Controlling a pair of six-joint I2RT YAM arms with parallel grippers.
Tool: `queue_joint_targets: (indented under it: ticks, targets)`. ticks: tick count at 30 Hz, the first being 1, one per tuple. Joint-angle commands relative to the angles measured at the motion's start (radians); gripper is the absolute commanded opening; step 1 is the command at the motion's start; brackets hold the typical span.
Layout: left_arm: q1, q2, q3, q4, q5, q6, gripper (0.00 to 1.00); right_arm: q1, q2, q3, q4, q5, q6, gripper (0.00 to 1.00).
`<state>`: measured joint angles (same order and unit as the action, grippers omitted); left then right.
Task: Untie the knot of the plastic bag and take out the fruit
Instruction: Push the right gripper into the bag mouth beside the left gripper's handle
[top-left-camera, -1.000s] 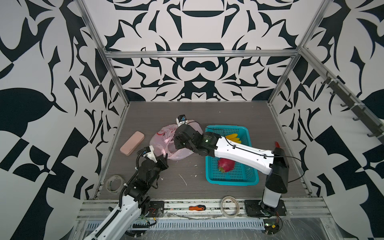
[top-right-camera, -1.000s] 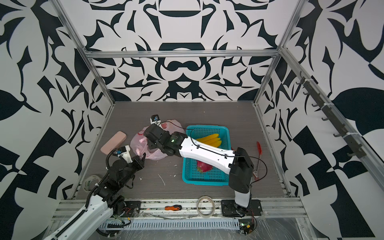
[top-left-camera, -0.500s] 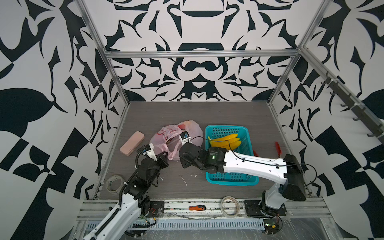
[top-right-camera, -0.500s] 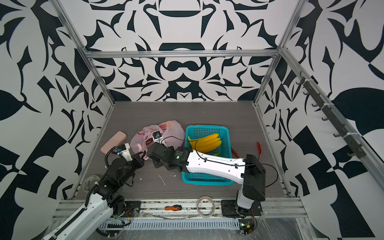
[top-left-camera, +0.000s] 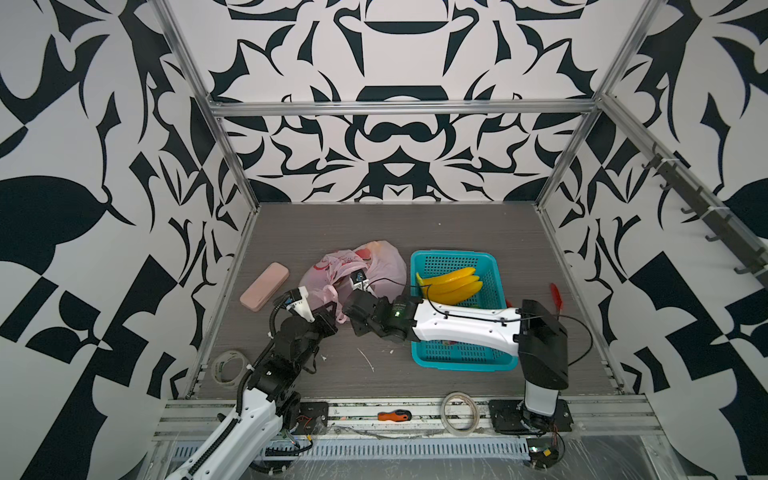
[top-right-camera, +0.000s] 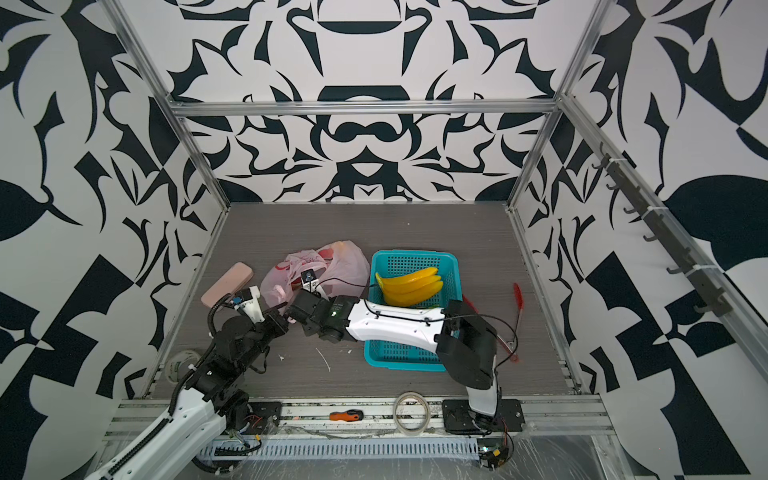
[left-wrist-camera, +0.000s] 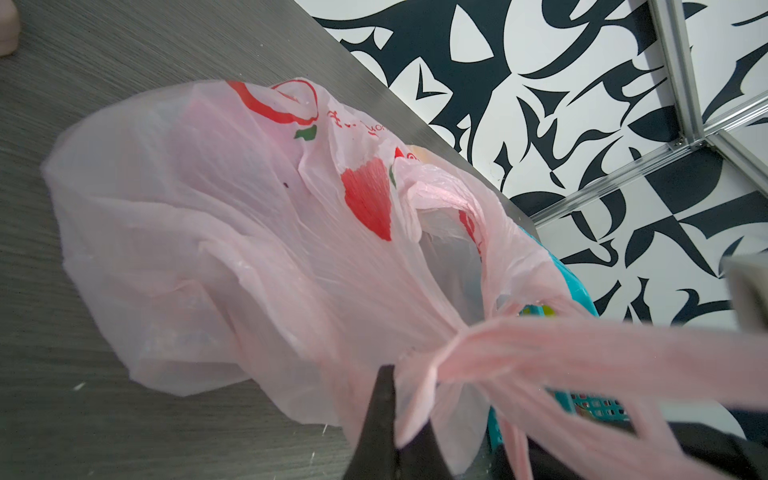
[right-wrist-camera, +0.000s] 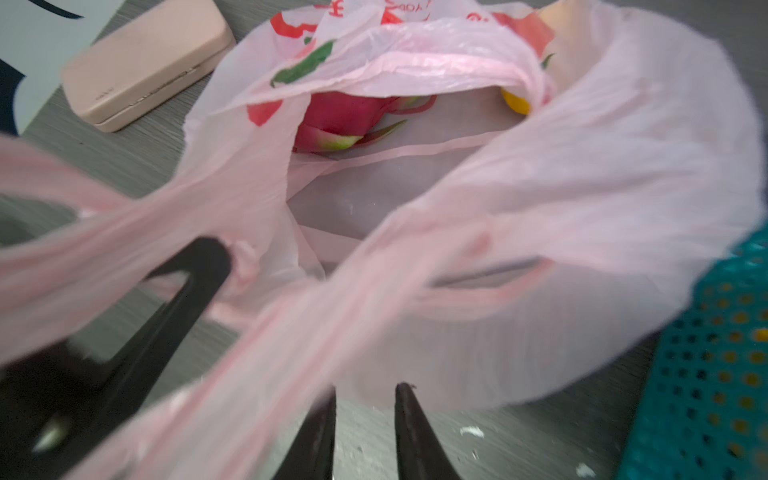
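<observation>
On the near rail, an orange-handled screwdriver (top-left-camera: 392, 414) and a tape roll (top-left-camera: 457, 407); at near left, on the worktop (top-left-camera: 415, 224), a second tape roll (top-left-camera: 228, 365).

Just beyond, left of centre, left gripper (left-wrist-camera: 395, 409) pressed together, pinching a stretched handle strip of the plastic bag (top-left-camera: 376, 266). Right beside it, right gripper (right-wrist-camera: 365, 401), reaching across from the right. Tips slightly spread, bare worktop showing between them, a pink handle strand draped across one fingertip (right-wrist-camera: 324, 424).

Behind both grippers, bag lying slumped left of centre, mouth open toward the near side. Inside, a magenta dragon fruit (right-wrist-camera: 336, 120) and, deeper in, a partly hidden yellow fruit.

Just right of the bag, a teal basket (top-left-camera: 457, 361) with the banana bunch (top-left-camera: 451, 284) in its far half, near half crossed by the right arm. Left of the bag and apart from it, a pink case (top-left-camera: 264, 286).
</observation>
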<state>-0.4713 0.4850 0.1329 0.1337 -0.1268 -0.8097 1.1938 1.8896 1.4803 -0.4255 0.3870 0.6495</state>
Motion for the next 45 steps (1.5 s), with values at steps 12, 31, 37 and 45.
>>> queue_joint_targets:
  ticks: [12, 31, 37, 45]
  targets:
    - [0.002, -0.003, -0.021, 0.024, 0.021, -0.035, 0.00, -0.049, 0.097, 0.183, 0.069, -0.039, -0.019, 0.27]
    - [0.002, -0.132, -0.045, -0.045, 0.020, -0.037, 0.00, -0.155, 0.164, 0.147, 0.255, -0.133, 0.320, 0.37]
    - [0.002, -0.144, -0.051, -0.045, 0.042, -0.032, 0.00, -0.174, 0.198, 0.164, 0.273, -0.160, 0.381, 0.46]
    - [0.002, -0.146, -0.058, -0.043, 0.050, -0.029, 0.00, -0.195, 0.260, 0.197, 0.303, -0.245, 0.452, 0.60]
